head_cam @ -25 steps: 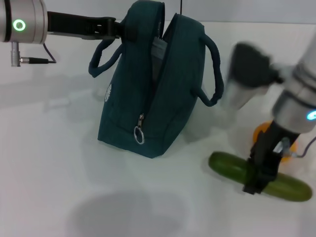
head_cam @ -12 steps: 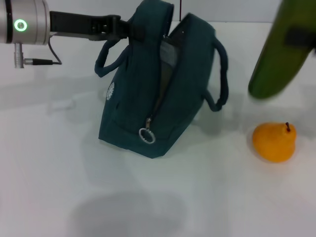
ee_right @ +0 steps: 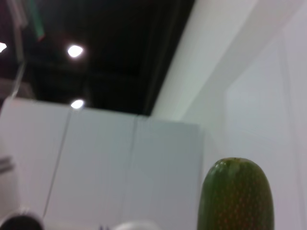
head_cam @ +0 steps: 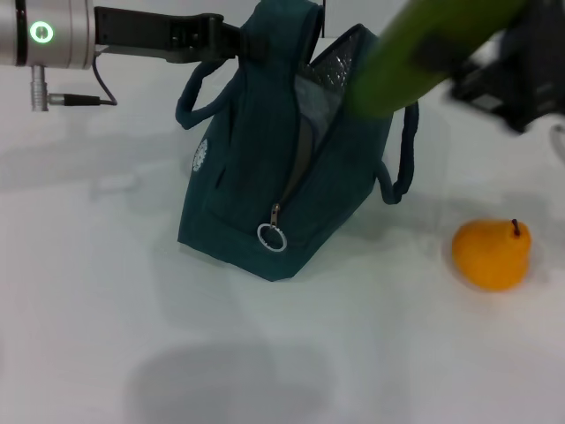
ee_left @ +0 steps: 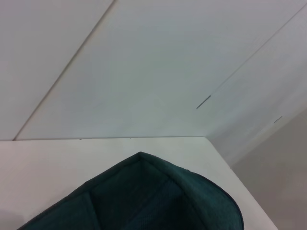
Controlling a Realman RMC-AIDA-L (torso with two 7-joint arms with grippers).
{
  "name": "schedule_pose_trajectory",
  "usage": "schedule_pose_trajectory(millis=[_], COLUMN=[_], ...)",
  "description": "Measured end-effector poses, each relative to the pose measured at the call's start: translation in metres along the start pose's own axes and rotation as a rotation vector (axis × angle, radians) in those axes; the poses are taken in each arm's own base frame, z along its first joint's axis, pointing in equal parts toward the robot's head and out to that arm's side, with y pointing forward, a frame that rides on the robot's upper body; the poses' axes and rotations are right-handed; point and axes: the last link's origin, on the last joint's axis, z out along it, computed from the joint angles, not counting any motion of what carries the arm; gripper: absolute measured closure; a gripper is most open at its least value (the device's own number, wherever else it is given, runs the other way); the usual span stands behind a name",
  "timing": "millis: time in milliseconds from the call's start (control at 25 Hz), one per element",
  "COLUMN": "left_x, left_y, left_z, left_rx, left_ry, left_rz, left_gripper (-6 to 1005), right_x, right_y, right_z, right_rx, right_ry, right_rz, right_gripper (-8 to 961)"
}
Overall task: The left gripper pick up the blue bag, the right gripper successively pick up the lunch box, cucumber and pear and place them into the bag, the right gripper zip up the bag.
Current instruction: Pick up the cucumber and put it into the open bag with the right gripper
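Cucumber [head_cam: 424, 49] held tilted over the open blue bag [head_cam: 282, 177], lower end at its mouth.
Right hand [head_cam: 441, 49] clamped on it, blurred, partly cut off; left hand [head_cam: 231, 40] pinches the bag's top edge; pear [head_cam: 491, 254] on counter [head_cam: 88, 309] beside the bag.

bag [head_cam: 238, 168]: matt teal cloth, quilted silvery lining
zip pull [head_cam: 272, 236]: shiny metal ring
cucumber [head_cam: 415, 53]: my tool's load, glossy, finely pimpled skin
pear [head_cam: 491, 254]: smooth
worktop [head_cam: 106, 309]: smooth matt white
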Motion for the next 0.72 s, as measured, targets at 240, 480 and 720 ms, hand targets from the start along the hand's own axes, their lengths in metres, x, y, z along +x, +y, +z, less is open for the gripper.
schedule_pose_trajectory(millis=[240,480,720], left_x=[0.0,-0.001,0.001], left_y=[-0.001,-0.002,-0.003], left_z=[-0.001,-0.002,-0.003], left_rx=[0.003,0.01,0.014], left_ry=[0.003,0.005,0.008], left_rz=[-0.012,-0.016,-0.014], left_gripper=[912,912,911], right_x=[0.026,0.038,0.051], right_y=[0.001,0.002,0.011], right_z=[0.023,0.024,0.019], right_rx=[-0.018,-0.005,0.004], right_ry=[0.11,0.17,0.219], right_rz=[-0.037,-0.038,-0.036], right_gripper=[343,339,337])
